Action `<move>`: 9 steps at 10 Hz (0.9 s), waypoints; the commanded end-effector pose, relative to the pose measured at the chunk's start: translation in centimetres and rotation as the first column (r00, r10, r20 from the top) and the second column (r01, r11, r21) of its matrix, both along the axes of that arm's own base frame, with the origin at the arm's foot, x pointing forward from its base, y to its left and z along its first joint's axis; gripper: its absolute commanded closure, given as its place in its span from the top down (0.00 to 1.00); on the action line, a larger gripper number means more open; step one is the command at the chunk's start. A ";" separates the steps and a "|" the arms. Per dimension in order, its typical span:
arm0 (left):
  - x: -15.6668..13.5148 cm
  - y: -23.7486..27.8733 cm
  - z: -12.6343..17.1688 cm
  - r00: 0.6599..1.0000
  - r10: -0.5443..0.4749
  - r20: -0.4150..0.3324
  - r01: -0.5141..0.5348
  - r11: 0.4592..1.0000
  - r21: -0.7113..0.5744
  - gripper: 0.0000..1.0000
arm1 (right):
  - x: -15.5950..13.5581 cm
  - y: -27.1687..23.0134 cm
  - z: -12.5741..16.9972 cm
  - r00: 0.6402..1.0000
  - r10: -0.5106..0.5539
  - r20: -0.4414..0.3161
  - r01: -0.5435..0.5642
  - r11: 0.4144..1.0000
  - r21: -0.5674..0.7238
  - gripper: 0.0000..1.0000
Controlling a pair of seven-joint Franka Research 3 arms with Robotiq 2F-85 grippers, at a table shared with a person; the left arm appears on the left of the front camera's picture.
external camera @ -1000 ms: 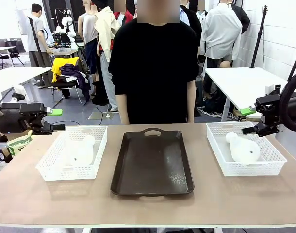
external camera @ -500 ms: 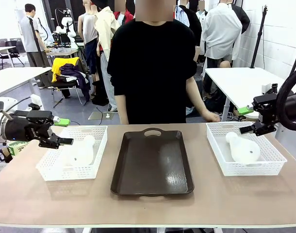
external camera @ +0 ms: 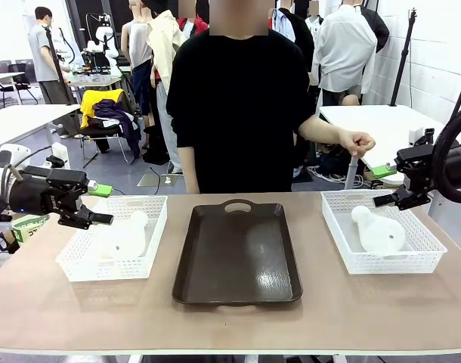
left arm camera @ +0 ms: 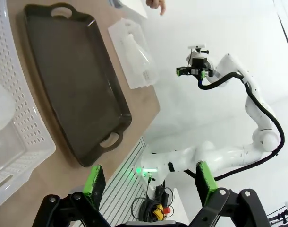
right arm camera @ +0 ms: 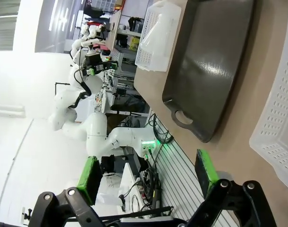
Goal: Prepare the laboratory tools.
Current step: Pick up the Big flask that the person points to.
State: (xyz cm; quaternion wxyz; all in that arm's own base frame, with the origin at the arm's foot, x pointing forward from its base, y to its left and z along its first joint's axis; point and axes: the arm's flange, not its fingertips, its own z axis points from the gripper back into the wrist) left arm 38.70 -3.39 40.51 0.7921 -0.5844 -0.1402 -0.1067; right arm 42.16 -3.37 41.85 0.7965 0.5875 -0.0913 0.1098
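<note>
- Risks? Left gripper [external camera: 100,205] and right gripper [external camera: 383,187] both hung open and empty, each by its own basket's outer far edge.
- Left flask [external camera: 125,236] lay on its side in the left basket [external camera: 102,270], and the right flask [external camera: 378,231] likewise in the right basket [external camera: 382,263]. Smooth tapered bodies could've squirted from the pads. A finger catching mesh could've dragged a basket off the bench [external camera: 366,310].
- Person's hand [external camera: 357,142]?
- Raised near the right arm, so collision risk.

Both grippers spread wide, holding nothing.
The left gripper [external camera: 100,205] and right gripper [external camera: 382,187] hung level at opposite sides, fingers pointing inward.
</note>
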 end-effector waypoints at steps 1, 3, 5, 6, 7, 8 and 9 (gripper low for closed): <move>-0.1 -0.4 -0.5 0.999 -0.018 -0.035 0.018 1.000 -0.017 1.00 | 0.0 0.1 -0.1 1.000 -0.002 -0.015 0.002 1.000 -0.002 1.00; -0.1 -0.4 -0.5 0.999 -0.018 -0.035 0.018 1.000 -0.017 1.00 | 0.0 0.1 -0.1 1.000 -0.002 -0.015 0.002 1.000 -0.002 1.00; -0.1 -0.4 -0.5 0.999 -0.018 -0.035 0.018 1.000 -0.017 1.00 | 0.0 0.1 -0.1 1.000 -0.002 -0.015 0.002 1.000 -0.002 1.00; -0.1 -0.4 -0.5 0.999 -0.018 -0.035 0.018 1.000 -0.017 1.00 | 0.0 0.1 -0.1 1.000 -0.002 -0.015 0.002 1.000 -0.002 1.00; -0.1 -0.4 -0.5 0.999 -0.018 -0.035 0.018 1.000 -0.017 1.00 | 0.0 0.1 -0.1 1.000 -0.002 -0.015 0.002 1.000 -0.002 1.00; -0.1 -0.4 -0.5 0.999 -0.018 -0.035 0.018 1.000 -0.017 1.00 | 0.0 0.1 -0.1 1.000 -0.002 -0.015 0.002 1.000 -0.002 1.00; -0.1 -0.4 -0.5 0.999 -0.018 -0.035 0.018 1.000 -0.017 1.00 | 0.0 0.1 -0.1 1.000 -0.002 -0.015 0.002 1.000 -0.002 1.00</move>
